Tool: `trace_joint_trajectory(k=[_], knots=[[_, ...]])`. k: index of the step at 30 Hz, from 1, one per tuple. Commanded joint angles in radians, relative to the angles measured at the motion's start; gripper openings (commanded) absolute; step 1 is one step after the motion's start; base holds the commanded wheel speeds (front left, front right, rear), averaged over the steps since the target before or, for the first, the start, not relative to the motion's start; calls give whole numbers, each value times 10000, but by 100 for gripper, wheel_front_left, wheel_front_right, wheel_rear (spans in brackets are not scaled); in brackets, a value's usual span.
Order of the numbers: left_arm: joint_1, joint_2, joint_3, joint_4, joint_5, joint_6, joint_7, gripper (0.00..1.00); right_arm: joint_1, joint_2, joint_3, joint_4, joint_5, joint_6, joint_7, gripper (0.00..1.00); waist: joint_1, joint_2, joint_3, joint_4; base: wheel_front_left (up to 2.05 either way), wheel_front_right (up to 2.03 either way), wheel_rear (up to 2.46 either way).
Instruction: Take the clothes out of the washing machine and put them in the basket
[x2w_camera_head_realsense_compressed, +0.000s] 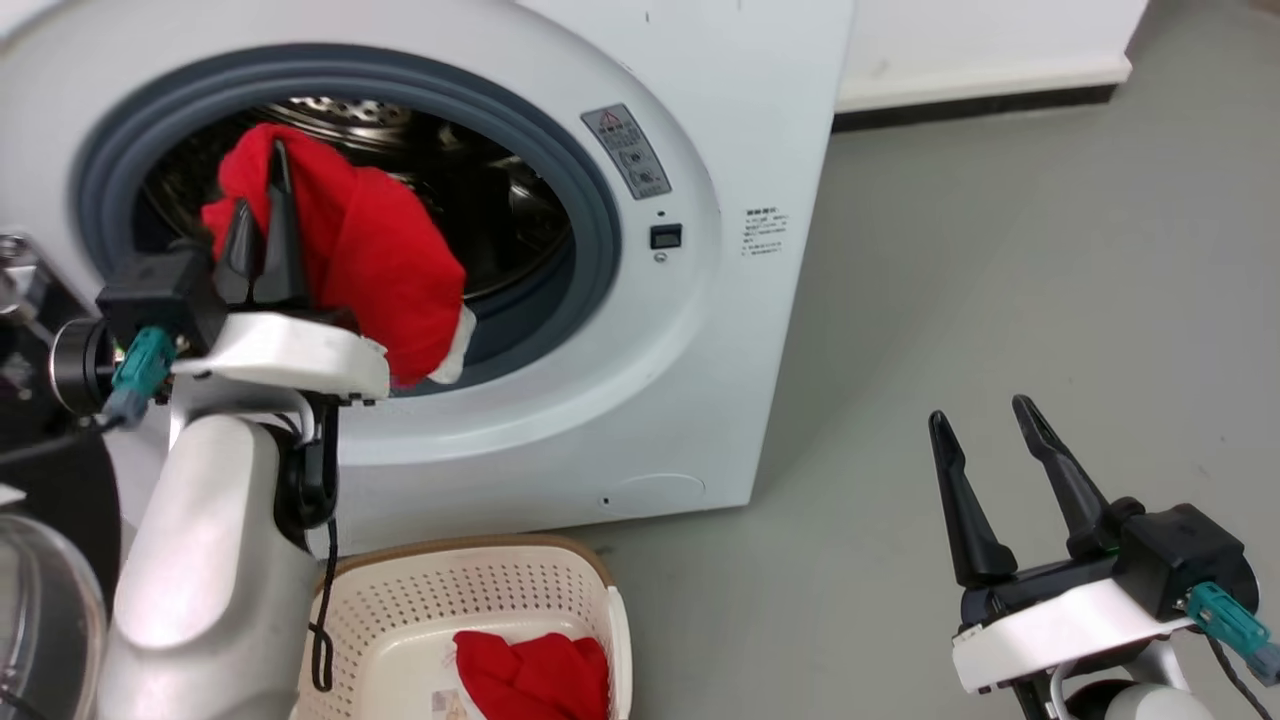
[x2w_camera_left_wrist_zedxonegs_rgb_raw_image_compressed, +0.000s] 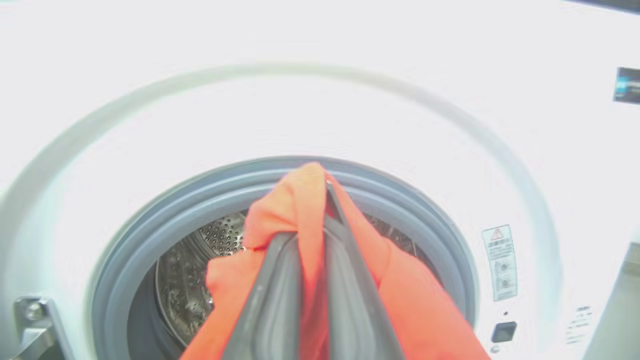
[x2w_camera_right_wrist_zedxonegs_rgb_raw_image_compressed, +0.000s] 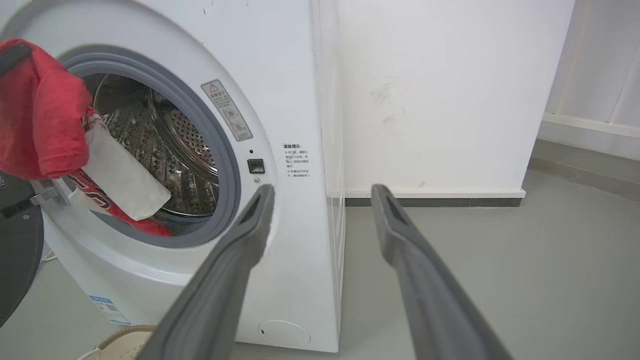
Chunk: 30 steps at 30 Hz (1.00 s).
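Now the left gripper (x2w_camera_head_realsense_compressed: 260, 178) is clenched on a bright red soft fabric garment (x2w_camera_head_realsense_compressed: 370, 260). Its 2 long dark fingers (x2w_camera_head_realsense_compressed: 281, 240) pinch a fold near the top. The cloth hangs in the mouth of the large white front-loading washing machine (x2w_camera_head_realsense_compressed: 700, 330), in front of the perforated steel drum (x2w_camera_right_wrist_zedxonegs_rgb_raw_image_compressed: 190, 135). Its lower end (with a white patch (x2w_camera_right_wrist_zedxonegs_rgb_raw_image_compressed: 122, 175), plain in the right wrist view) reaches the bottom of the grey rubber door ring (x2w_camera_head_realsense_compressed: 590, 200).

The small cream-white perforated plastic basket (x2w_camera_head_realsense_compressed: 470, 548), brown at the rim, stands on the grey floor (x2w_camera_head_realsense_compressed: 1000, 250) just before the machine, below the left forearm. 1 red garment (x2w_camera_head_realsense_compressed: 535, 675) already lies in it. The right gripper (x2w_camera_head_realsense_compressed: 978, 410) hangs released and empty, well apart to the right.

The step in hand looks to be drawing this garment clear of the opening. To do it well, the pull should go back and a little upward, so the trailing end lifts over the ring rather than dragging on it. The pinch should hold until the cloth hangs fully above the basket. The arm should then go low before letting go, or the long tail may spill over the rim. Whether more clothes lie deeper in the drum, I cannot tell.
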Motion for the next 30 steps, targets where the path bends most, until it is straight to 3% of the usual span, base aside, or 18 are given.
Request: trace_joint_trajectory(k=[1, 9, 16, 21, 25, 30], knots=[[166, 1, 76, -313, 44, 52, -49, 0, 144, 8, -23, -70, -70, -3, 17, 100, 3, -1, -251, 218, 0, 0, 0], [1922, -46, 140, -3356, 216, 470, 17, 0, 462, 9, -90, -391, -47, -3, 243, 100, 3, -1, -581, 499, 0, 0, 0], [4368, -394, -26, -4963, 118, 1056, 338, 0, 661, 8, -126, -556, -125, -3, 357, 100, 3, -1, -497, 686, 0, 0, 0], [5792, -942, -106, -4130, -216, 1271, 171, 0, 536, 10, -124, -740, -206, -3, 455, 100, 3, -1, -96, 887, 0, 0, 0], [5963, -1357, -232, -2329, -537, 969, 10, 0, 236, 10, -27, -896, -307, -3, 517, 100, 3, -1, 548, 987, 0, 0, 0], [5001, -1719, -99, -102, -635, 615, -50, 0, -202, 10, 63, -1039, -346, -3, 495, 100, 3, -1, 1844, 939, 0, 0, 0]])
